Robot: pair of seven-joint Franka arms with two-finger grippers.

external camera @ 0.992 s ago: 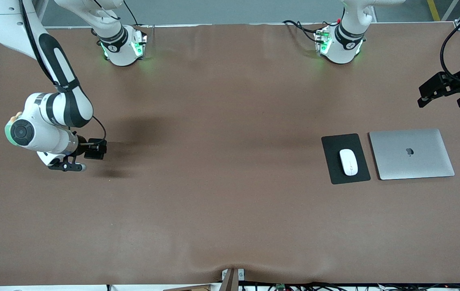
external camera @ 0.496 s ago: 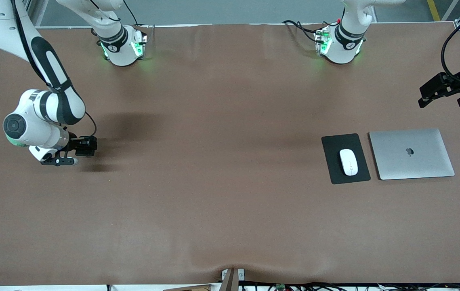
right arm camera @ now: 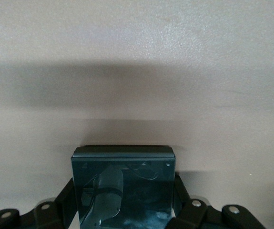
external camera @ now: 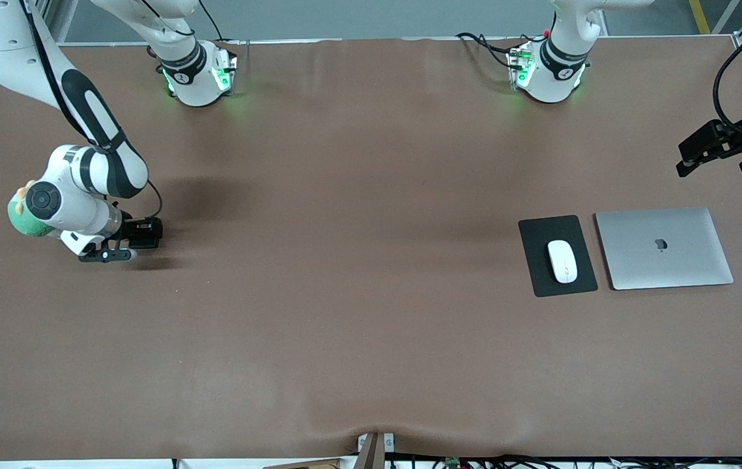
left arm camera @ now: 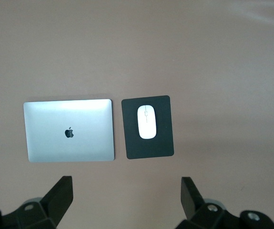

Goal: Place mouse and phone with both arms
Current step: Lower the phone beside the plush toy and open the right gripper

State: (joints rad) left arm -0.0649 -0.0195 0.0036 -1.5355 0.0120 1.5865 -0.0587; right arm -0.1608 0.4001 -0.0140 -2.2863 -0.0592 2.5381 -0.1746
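At the front view's right, the laptop (external camera: 664, 248) lies beside the mouse pad (external camera: 557, 255), which carries the mouse (external camera: 562, 261); the spread left gripper (external camera: 722, 151) waits at upper right. At mid-left, the right gripper (external camera: 124, 244) pinches the phone (right arm camera: 123, 187), which is best carried level and set down flat.

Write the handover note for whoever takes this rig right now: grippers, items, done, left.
Right gripper: shut on the phone, low over bare table at the right arm's end.
Left gripper: open, empty, waiting in the air above the laptop at the left arm's end.
Mouse: lying on the mouse pad, beside the closed laptop.
Done: mouse placed on its pad; phone picked up.
Left: set the phone down and release it.
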